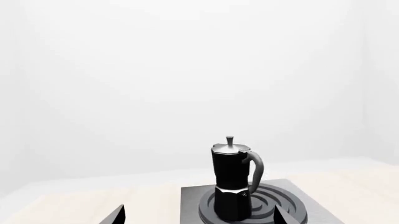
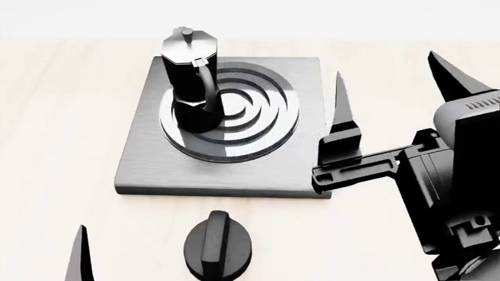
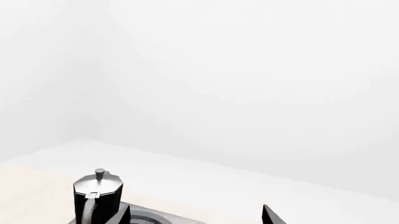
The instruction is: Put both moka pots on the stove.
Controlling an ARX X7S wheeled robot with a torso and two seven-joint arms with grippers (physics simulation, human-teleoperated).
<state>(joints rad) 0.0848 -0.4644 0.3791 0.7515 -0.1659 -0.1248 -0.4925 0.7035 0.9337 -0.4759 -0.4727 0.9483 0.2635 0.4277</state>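
One moka pot point(image 2: 189, 82) stands upright on the left part of the ring burner of the grey stove point(image 2: 149, 158). It also shows in the left wrist view point(image 1: 232, 182) and the right wrist view point(image 3: 97, 196). The second moka pot is out of view. My right gripper point(image 2: 384, 65) is open and empty, hovering by the stove's right edge; its open tips show in the right wrist view point(image 3: 196, 218). My left gripper point(image 1: 199, 219) is open and empty, well short of the pot. Only one of its fingers point(image 2: 79, 257) shows in the head view, at the bottom left.
A squat round black knob point(image 2: 218, 249) lies on the pale wooden table point(image 2: 62, 105) just in front of the stove. The stove slab also shows in the left wrist view point(image 1: 318, 200). A white wall stands behind the table.
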